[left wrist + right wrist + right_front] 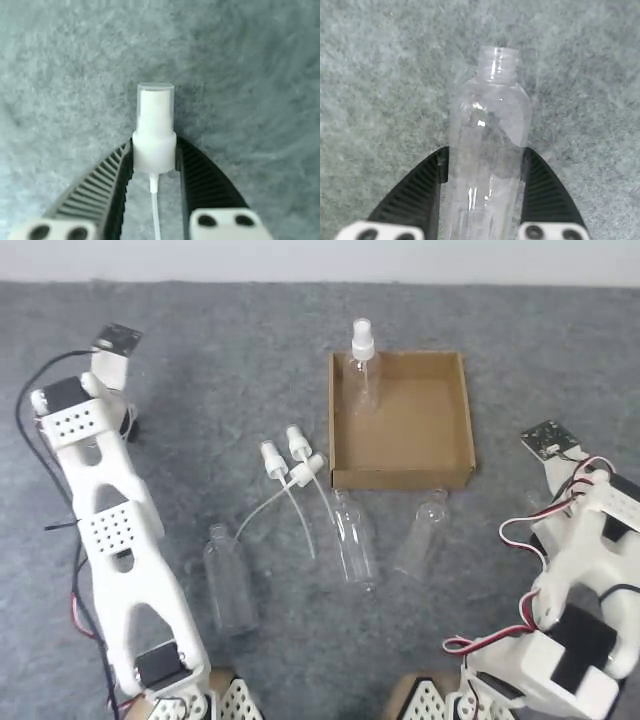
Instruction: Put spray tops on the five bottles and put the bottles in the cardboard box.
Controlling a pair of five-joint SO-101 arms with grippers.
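Note:
My left gripper is shut on a white spray top, whose thin tube runs back between the fingers; it sits at the table's far left. Over at the right side of the table, my right gripper is shut on a clear bottle with an open neck. The cardboard box holds one bottle with a spray top in its far left corner. Three loose spray tops lie left of the box. Three uncapped bottles lie in front of it.
The grey felt table surface is bare behind the box. Red and black cables hang along the left arm, and more wires loop beside the right arm.

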